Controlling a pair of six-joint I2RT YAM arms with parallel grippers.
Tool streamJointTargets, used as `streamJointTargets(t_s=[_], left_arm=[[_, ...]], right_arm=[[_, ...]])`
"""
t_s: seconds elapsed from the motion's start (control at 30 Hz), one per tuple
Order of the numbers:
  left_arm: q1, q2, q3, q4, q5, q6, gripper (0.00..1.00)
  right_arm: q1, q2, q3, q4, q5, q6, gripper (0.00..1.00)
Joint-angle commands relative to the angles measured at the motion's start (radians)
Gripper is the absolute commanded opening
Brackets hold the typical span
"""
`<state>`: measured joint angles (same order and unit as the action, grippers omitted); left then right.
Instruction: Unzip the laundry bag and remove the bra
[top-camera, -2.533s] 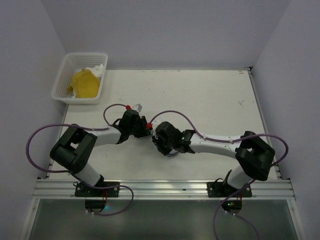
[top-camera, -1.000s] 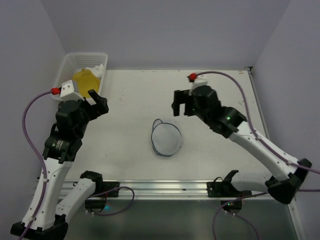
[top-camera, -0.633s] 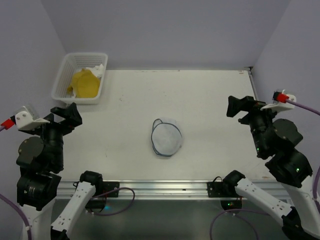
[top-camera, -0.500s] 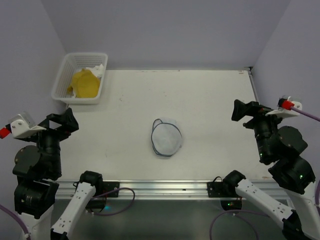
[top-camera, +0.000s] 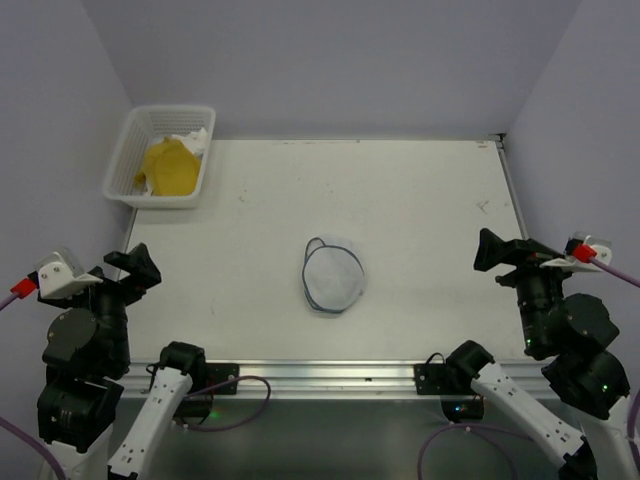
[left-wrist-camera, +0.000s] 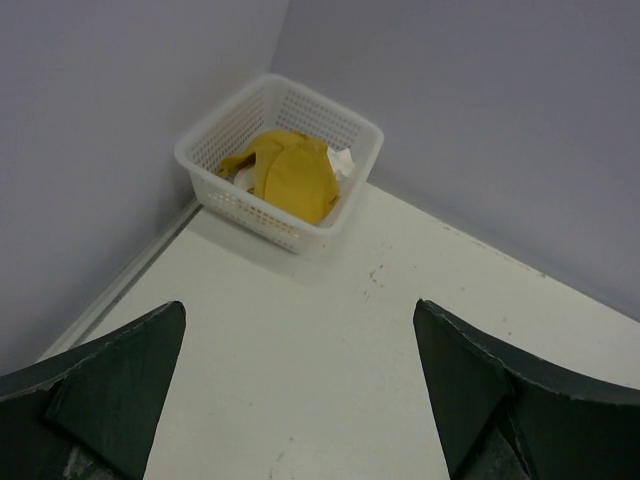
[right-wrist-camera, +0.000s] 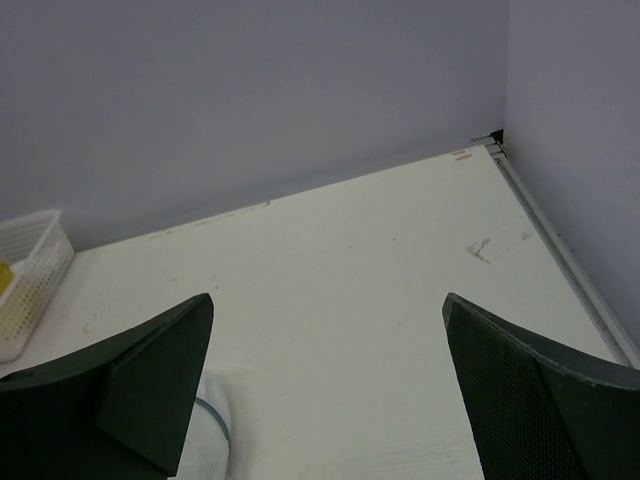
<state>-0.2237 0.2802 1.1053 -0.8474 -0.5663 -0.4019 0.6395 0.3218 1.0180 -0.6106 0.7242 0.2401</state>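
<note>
The laundry bag (top-camera: 333, 278) lies flattened on the middle of the table, a white mesh disc with a dark zipper line around its rim; its edge also shows in the right wrist view (right-wrist-camera: 205, 440). A yellow cup-shaped garment (top-camera: 168, 168), apparently the bra, lies in the white basket (top-camera: 125, 150) at the far left corner, and the left wrist view shows that yellow garment (left-wrist-camera: 290, 180) too. My left gripper (top-camera: 133, 272) hangs open at the near left, far from the bag. My right gripper (top-camera: 497, 257) hangs open at the near right. Nothing is between either pair of fingers.
White cloth lies beside the yellow garment in the basket (left-wrist-camera: 330, 215). Grey walls close in the table on the left, back and right. A metal rail (top-camera: 330, 378) with both arm bases runs along the near edge.
Both arms have lifted off the bag at the table's middle and swung back to the near corners, left and right. The bag stays where it was. Both grippers have opened.
</note>
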Motion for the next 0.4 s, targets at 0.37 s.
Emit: streamJointTargets(t_s=[0.37], left_arm=[[0.004,0.004,-0.071,-0.027,-0.026,-0.06,1.0]], right_arm=[[0.002,-0.012,-0.042,0.061,0.006,0.018,0.99]])
